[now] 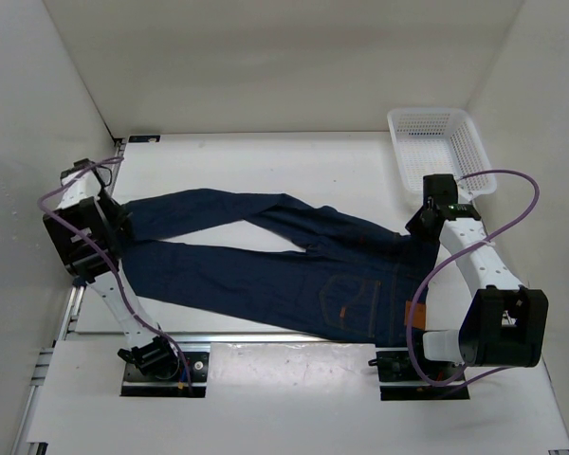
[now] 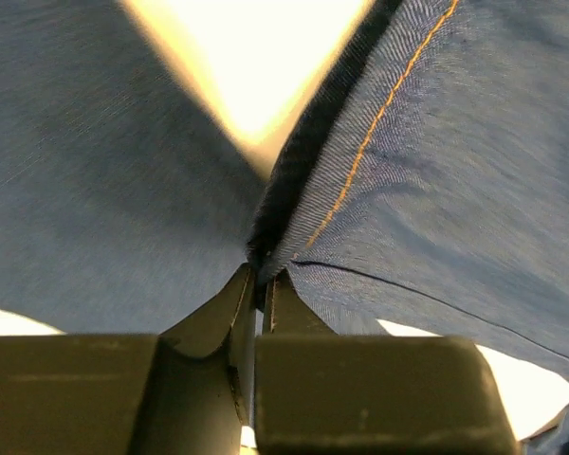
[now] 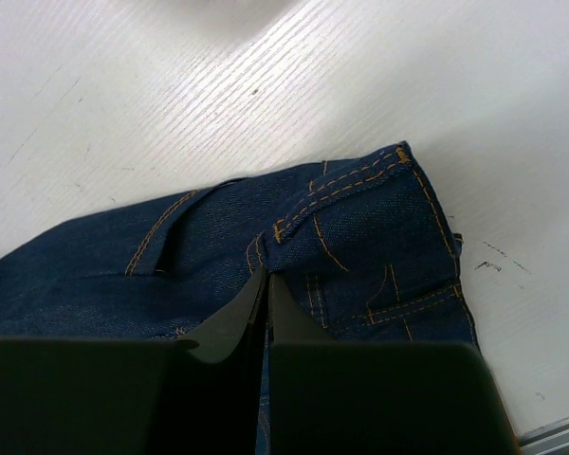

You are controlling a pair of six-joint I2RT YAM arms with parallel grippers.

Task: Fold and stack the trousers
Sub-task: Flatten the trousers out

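Observation:
The dark navy trousers (image 1: 294, 275) lie spread across the white table (image 1: 313, 161), waist at the right and legs reaching left, the far leg crossing slightly over the near one. An orange-stitched back pocket and a small tan patch face up. My left gripper (image 1: 117, 225) is at the leg ends. In the left wrist view it (image 2: 262, 277) is shut on a pinched fold of the denim (image 2: 436, 190). My right gripper (image 1: 422, 226) is at the far corner of the waist. In the right wrist view it (image 3: 267, 277) is shut above the waistband cloth (image 3: 360, 246).
A white mesh basket (image 1: 441, 147) stands at the back right, just beyond the right gripper. White walls close in the table on the left, back and right. The arm bases sit on a metal rail at the near edge.

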